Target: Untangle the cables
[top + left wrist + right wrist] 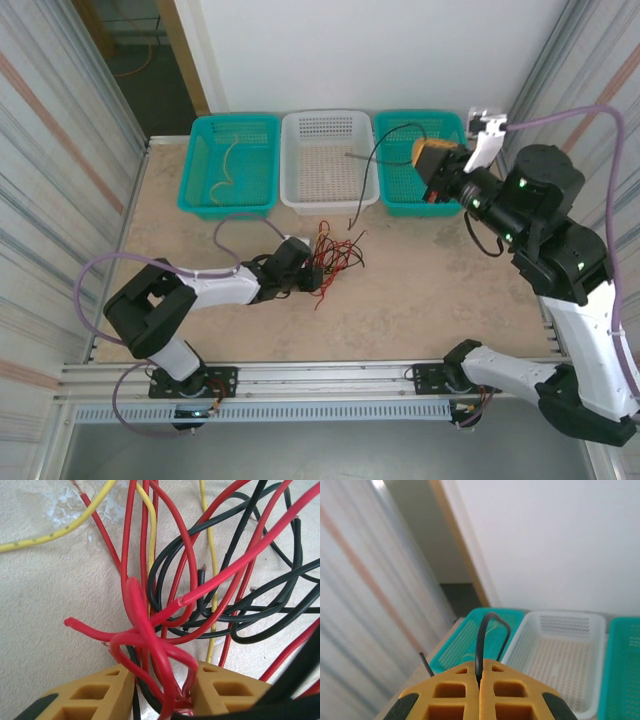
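1. Red strands are making up most of the tangle (335, 255), which is lying on the beige surface (450, 300) just in front of the white basket (320, 175). Black strands and a few yellow ones are threading through it.
2. The left fingers (90, 695) are sitting low at the tangle's near-left edge and standing apart. A knotted red loop (150, 650) is resting in the gap between them, against the inner face of the right-hand one. They are not pinching it.
3. From that gap the red strands are running mostly straight out, away from the fingers and toward the baskets. The black ones are curling off to the right in wide loops.
4. The right fingers (465, 705) are pressing together on a black cable (373, 170) and holding it raised over the right teal basket (395, 205).
5. That cable is rising out of the seam between the fingers and arching over. It is then sweeping left across the basket edge and hanging down, its free end near the surface just beyond the tangle. Its long axis is running from the far right toward the near centre.
6. A pale yellow cable (228, 165) is lying in waves inside the left teal basket (195, 180), running front to back, well apart from both sets of fingers.
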